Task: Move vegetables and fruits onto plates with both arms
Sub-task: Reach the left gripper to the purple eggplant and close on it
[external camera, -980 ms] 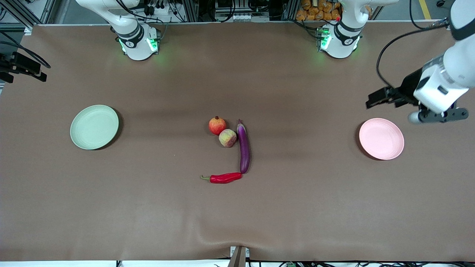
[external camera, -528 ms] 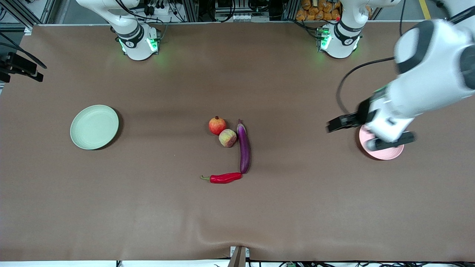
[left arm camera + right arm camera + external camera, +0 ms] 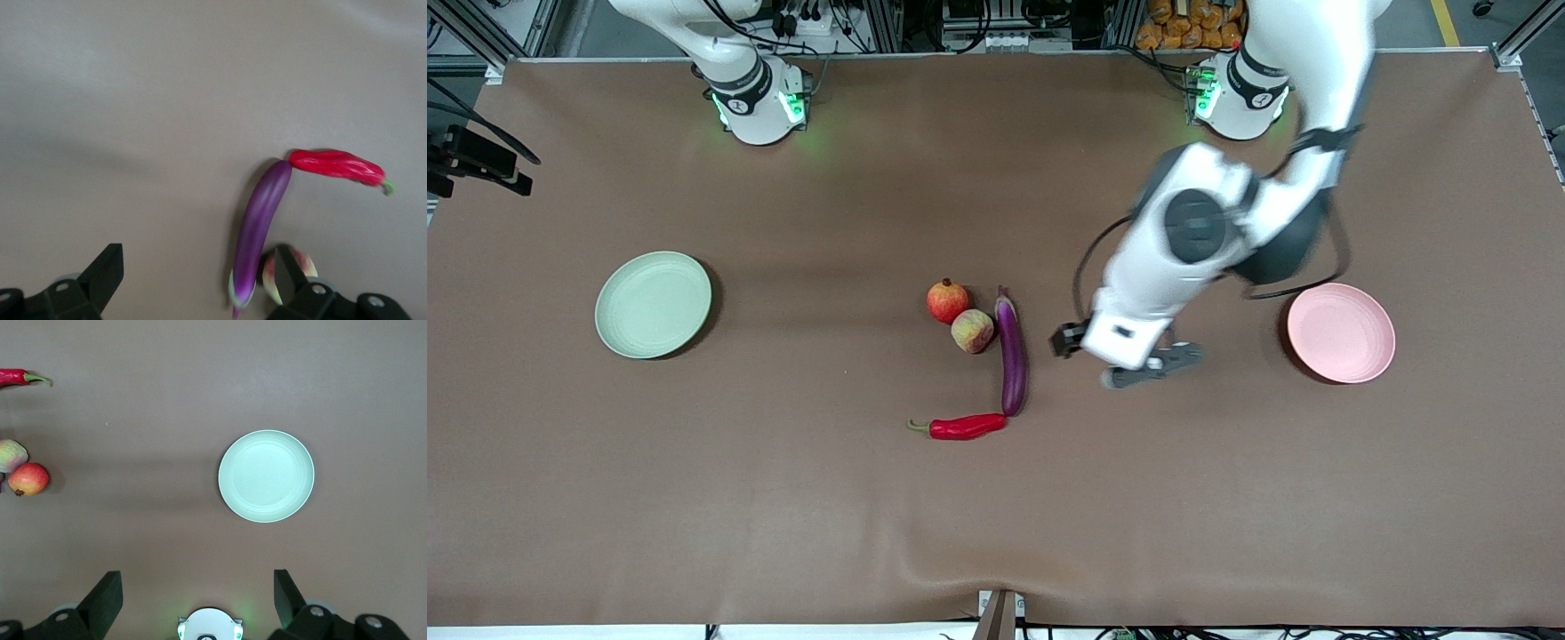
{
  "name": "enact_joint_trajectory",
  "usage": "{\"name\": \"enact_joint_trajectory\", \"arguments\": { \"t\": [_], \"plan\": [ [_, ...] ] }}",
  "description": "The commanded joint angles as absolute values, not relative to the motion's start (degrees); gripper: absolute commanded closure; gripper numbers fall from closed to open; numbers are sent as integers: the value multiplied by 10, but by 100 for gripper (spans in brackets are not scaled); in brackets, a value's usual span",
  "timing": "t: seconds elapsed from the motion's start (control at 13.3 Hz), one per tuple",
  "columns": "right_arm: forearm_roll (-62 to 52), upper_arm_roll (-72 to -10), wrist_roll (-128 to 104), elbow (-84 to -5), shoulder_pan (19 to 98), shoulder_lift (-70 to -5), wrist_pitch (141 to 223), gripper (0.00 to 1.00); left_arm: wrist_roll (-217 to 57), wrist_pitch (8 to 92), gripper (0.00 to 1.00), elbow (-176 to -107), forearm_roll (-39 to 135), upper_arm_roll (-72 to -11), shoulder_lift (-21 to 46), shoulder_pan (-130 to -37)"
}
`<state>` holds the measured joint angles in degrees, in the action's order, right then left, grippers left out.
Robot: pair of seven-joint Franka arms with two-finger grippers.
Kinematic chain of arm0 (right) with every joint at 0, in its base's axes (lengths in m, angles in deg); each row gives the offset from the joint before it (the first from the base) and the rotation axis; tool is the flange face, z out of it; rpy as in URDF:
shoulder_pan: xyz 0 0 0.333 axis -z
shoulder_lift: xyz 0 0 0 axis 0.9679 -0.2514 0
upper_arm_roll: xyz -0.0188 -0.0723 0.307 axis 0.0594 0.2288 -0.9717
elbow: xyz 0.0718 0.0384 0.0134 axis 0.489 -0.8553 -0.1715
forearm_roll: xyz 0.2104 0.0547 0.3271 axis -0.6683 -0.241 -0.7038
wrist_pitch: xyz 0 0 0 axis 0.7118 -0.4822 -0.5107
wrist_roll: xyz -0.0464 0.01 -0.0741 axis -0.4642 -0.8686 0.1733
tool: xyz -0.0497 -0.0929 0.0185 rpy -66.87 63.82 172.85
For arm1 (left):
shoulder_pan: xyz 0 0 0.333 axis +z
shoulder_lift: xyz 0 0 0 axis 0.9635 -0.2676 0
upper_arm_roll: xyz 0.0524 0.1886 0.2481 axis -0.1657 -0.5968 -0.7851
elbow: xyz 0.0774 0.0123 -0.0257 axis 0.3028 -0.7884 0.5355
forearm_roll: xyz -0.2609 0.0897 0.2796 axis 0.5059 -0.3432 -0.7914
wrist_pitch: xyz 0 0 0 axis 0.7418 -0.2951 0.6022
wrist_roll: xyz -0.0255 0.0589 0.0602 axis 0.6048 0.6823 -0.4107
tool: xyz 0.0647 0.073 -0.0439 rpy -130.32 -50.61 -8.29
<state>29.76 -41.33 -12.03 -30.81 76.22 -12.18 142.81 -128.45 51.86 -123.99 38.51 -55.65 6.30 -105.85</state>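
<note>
Purple eggplant (image 3: 1011, 357) lies mid-table, chili pepper (image 3: 959, 427) touching its tip at 7 o'clock, peach (image 3: 972, 331) and pomegranate (image 3: 947, 300) at 10. Left gripper (image 3: 193, 280) hovers over bare table beside the eggplant, fingers spread, empty. Right gripper (image 3: 193, 600), also spread, waits above the green plate (image 3: 654, 305). Pink plate (image 3: 1341, 332) sits toward the left arm's end.

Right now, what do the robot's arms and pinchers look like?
Both arms are white with dark grey joint bands. Green lights glow at their bases, and a black cable loops along the left arm. The left gripper and right gripper are small and black, each with two angular fingers.
</note>
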Motion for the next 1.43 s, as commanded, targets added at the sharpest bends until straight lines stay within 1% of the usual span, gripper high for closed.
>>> {"name": "enact_joint_trajectory", "arguments": {
  "t": [0.0,0.15,0.38,0.53,0.75,0.98,1.06,1.13,1.21,1.36],
  "plan": [
    [288,-417,-117,-313,770,-116,1424,0,-1375,568,0,-1204,327,-566,-13,-1106],
    [288,-417,-117,-313,770,-116,1423,0,-1384,610,0,-1199,316,-566,-51,-1128],
    [288,-417,-117,-313,769,-116,1424,0,-1382,634,0,-1199,258,-566,-100,-1152],
    [288,-417,-117,-313,769,-116,1424,0,-1394,676,0,-1198,233,-567,-129,-1162],
    [288,-417,-117,-313,771,-116,1421,0,-1417,721,0,-1198,233,-567,-146,-1162],
    [288,-417,-117,-313,771,-116,1421,0,-1421,735,0,-1197,232,-572,-158,-1167],
    [288,-417,-117,-313,774,-116,1421,0,-1430,735,39,-1197,234,-579,-157,-1170],
    [288,-417,-117,-313,775,-117,1421,0,-1451,735,93,-1198,234,-579,-156,-1172],
    [288,-417,-117,-313,775,-117,1422,0,-1456,735,100,-1199,233,-579,-153,-1172],
    [288,-417,-118,-312,775,-121,1422,0,-1454,730,100,-1199,234,-579,-139,-1168]
  ]
}}
